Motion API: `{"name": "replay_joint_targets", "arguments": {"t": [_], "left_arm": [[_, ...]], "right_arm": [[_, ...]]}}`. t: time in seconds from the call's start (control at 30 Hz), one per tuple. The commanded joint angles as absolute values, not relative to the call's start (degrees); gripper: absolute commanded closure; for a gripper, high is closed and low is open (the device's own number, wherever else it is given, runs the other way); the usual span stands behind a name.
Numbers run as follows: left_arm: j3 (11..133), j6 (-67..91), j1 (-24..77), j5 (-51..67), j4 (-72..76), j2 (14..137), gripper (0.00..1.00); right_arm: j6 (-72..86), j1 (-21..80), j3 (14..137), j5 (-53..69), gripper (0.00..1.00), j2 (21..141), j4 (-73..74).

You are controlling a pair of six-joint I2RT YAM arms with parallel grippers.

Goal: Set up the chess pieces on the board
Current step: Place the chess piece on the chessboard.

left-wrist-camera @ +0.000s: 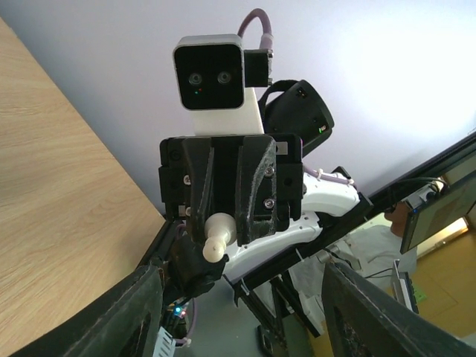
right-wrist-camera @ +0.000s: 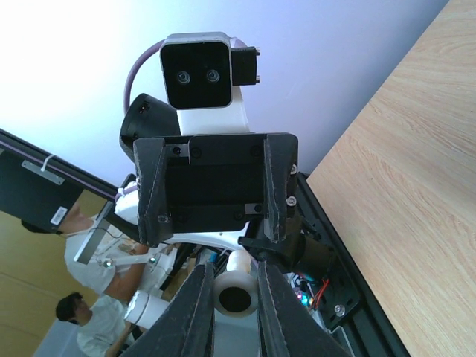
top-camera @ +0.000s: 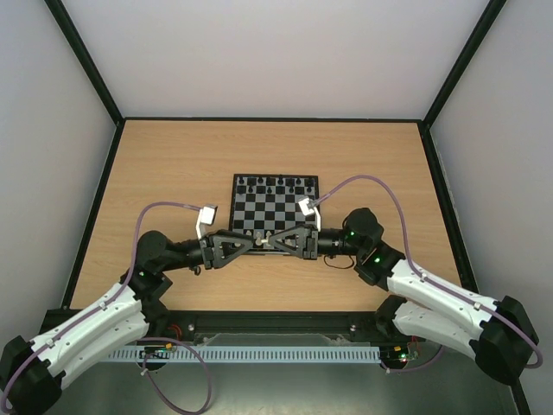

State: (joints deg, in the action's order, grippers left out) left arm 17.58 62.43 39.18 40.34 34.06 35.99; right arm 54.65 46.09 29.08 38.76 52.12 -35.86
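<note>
The board (top-camera: 275, 207) lies in the middle of the table. My two arms meet nose to nose over its near edge. My right gripper (right-wrist-camera: 235, 312) is shut on the round base of one of the cream-white chess pieces (right-wrist-camera: 236, 291), whose head points at the left gripper. In the left wrist view that piece (left-wrist-camera: 216, 242) sticks out from between the right gripper's fingers (left-wrist-camera: 253, 186). My left gripper (left-wrist-camera: 245, 327) stands open just in front of it, not touching it. From above, the piece (top-camera: 261, 237) shows as a pale speck between the left gripper (top-camera: 251, 244) and the right gripper (top-camera: 270, 243).
Black pieces (top-camera: 275, 183) stand in a row along the board's far edge. The arms hide the board's near rows. Bare wooden table (top-camera: 173, 173) surrounds the board, closed in by a black frame (top-camera: 112, 173) and pale walls.
</note>
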Motion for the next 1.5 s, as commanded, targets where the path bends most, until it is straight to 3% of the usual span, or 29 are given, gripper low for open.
{"name": "replay_joint_targets", "arguments": {"t": [0.0, 0.4, 1.1, 1.47], "left_arm": [[16.6, 63.6, 39.3, 41.6, 38.7, 36.9, 0.4], [16.3, 63.7, 39.6, 41.9, 40.4, 39.0, 0.45], [15.9, 63.3, 39.7, 41.7, 40.1, 39.4, 0.68], [15.4, 63.1, 39.8, 41.7, 39.4, 39.1, 0.74]], "right_arm": [[56.6, 45.8, 29.6, 41.2, 0.91, 53.5, -42.5], [58.4, 46.8, 30.0, 42.8, 0.9, 57.0, -46.7], [58.1, 48.9, 30.8, 41.9, 0.9, 59.8, -47.8], [57.9, 48.8, 31.5, 41.5, 0.9, 60.3, -47.7]]}}
